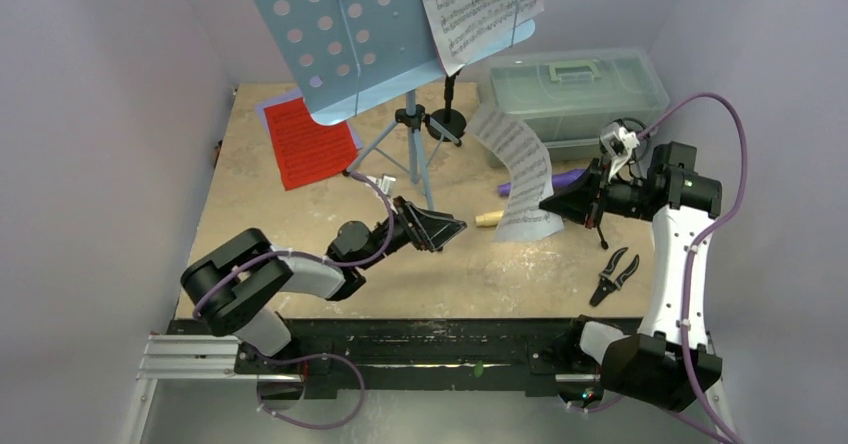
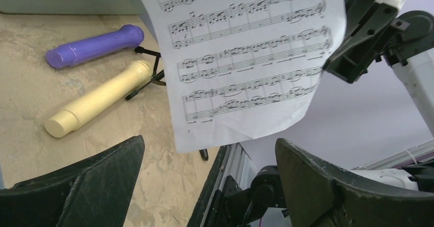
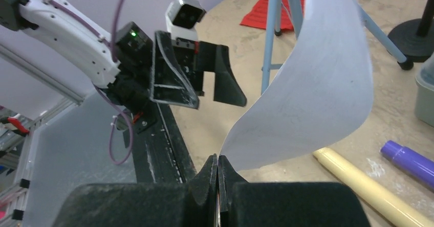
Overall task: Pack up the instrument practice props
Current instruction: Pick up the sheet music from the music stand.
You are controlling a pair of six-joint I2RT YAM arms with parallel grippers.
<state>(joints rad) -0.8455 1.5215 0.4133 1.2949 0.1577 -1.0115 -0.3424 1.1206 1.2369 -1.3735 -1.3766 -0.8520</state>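
The right gripper is pinched shut on the edge of a printed sheet of music, holding it off the table so that it curls upward. The cream microphone and purple microphone lie side by side on the tabletop just behind it. The left gripper is spread wide and empty, facing the sheet without touching it. A second sheet rests on the light-blue music rest, and the red folder lies flat at the far left.
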